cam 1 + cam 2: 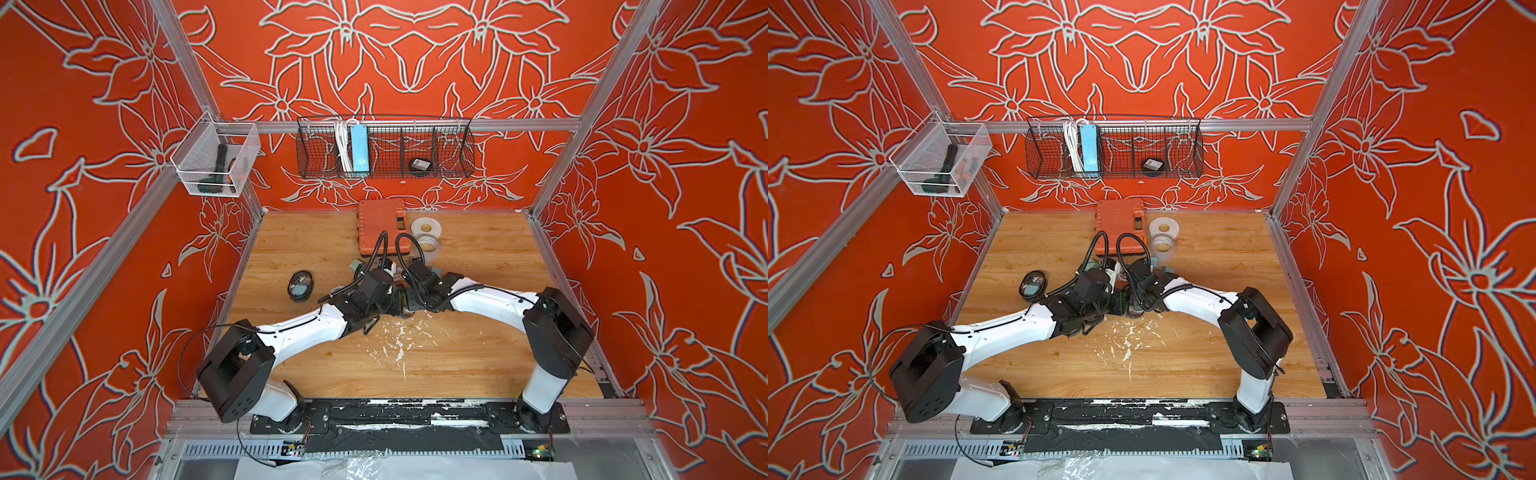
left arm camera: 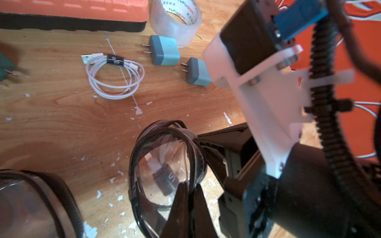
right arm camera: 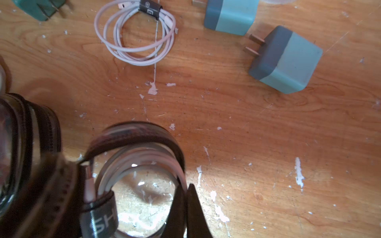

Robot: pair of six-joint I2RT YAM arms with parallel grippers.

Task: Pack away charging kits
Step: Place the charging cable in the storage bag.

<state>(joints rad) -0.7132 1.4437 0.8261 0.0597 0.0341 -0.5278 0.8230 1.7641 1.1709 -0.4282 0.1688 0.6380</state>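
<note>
With left gripper (image 2: pixel 188 197) and right gripper (image 3: pixel 186 206) pinching the pouch (image 2: pixel 165 126) rim mid-desk, ease apart gently, cable (image 3: pixel 140 162) kept inside.

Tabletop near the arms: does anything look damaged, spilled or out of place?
The wood tabletop is chipped: white flecks scatter between the two arms, and the black base strip shows white scrapes. Nothing looks spilled. A coiled white cable and teal plugs lie loose, not yet packed.
</note>
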